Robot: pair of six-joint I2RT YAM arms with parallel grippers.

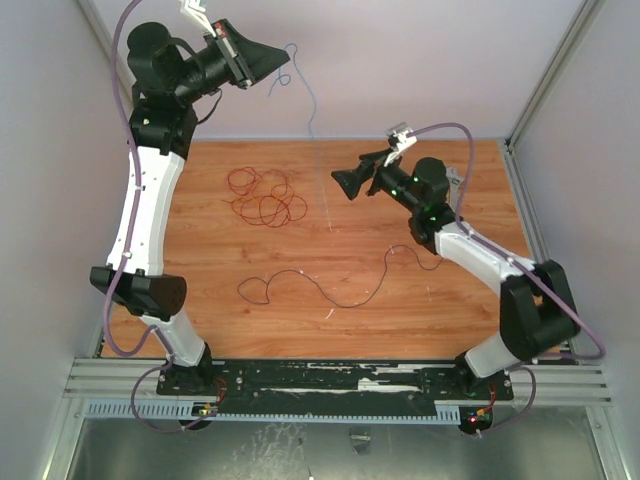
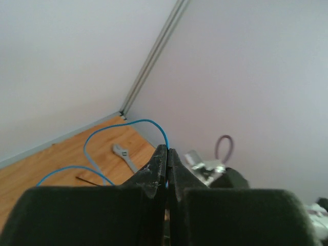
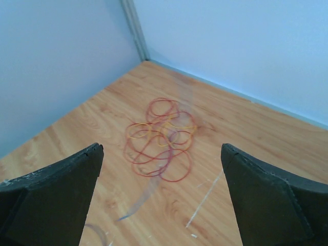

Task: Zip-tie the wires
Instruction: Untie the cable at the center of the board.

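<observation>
Wires (image 1: 265, 197): red tangle on table (image 1: 420, 312), 10 o'clock of centre. Left gripper (image 1: 282, 60) raised high at 11 o'clock, jaws clamped on thin blue strand (image 2: 148, 122). Dark loose wire (image 1: 345, 304) lies at 6 o'clock. Right gripper (image 1: 342, 183) hovers at 1 o'clock, jaws fully spread, holding nothing.

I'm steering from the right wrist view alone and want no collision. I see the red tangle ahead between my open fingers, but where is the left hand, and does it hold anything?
Observer: The left hand is high above the far left of the table, shut on a thin blue wire that hangs from it.
Operator: Any other wire lying loose?
Observer: Yes, a long dark wire lies nearer the arm bases, apart from the red tangle.
Operator: And the zip tie?
Observer: The left wrist view shows a thin dark strip, probably it, on the wood near a silver wrench.
</observation>
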